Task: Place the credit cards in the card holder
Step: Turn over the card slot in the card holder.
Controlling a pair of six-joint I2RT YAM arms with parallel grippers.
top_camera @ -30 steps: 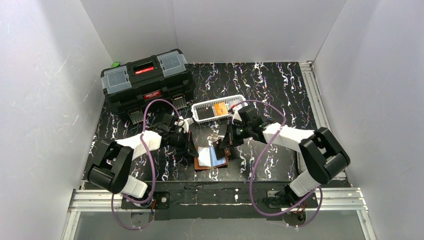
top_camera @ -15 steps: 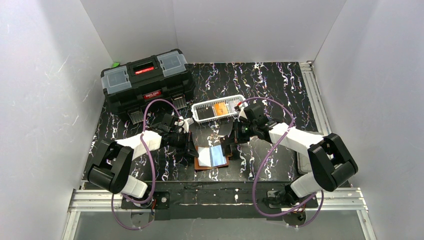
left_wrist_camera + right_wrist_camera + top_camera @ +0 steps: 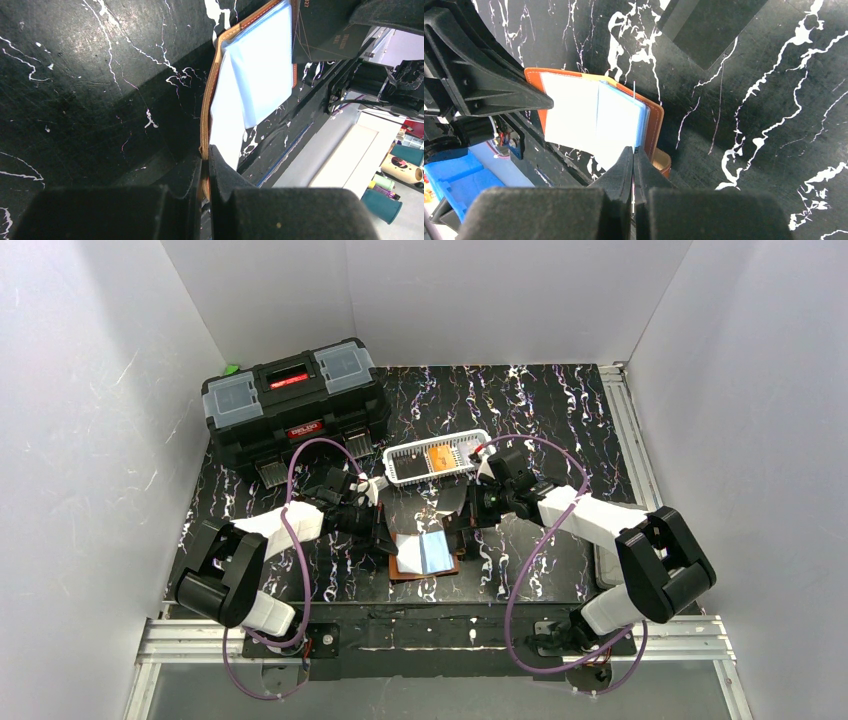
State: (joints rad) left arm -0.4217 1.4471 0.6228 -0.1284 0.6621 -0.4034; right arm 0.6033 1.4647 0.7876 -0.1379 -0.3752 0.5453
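Observation:
The brown leather card holder [image 3: 425, 558] lies open near the table's front edge, its clear sleeves [image 3: 260, 65] fanned upward. My left gripper [image 3: 206, 150] is shut on the holder's left leather edge [image 3: 207, 100] and pins it down. My right gripper [image 3: 633, 148] is shut on a dark credit card [image 3: 320, 30], which shows as a thin edge-on line [image 3: 634, 110] over the right side of the sleeves. In the top view the right gripper [image 3: 452, 525] hangs just right of the holder. An orange credit card [image 3: 440, 457] lies in the white basket.
The white slotted basket [image 3: 400, 466] sits behind the holder, and a black toolbox [image 3: 295, 405] stands at the back left. A dark flat rectangle [image 3: 709, 25] lies on the marbled table beyond the holder. The table's front edge runs close below the holder.
The right arm has drawn back slightly to the right with its card, and more of the sleeves shows. The left arm and the holder have not moved.

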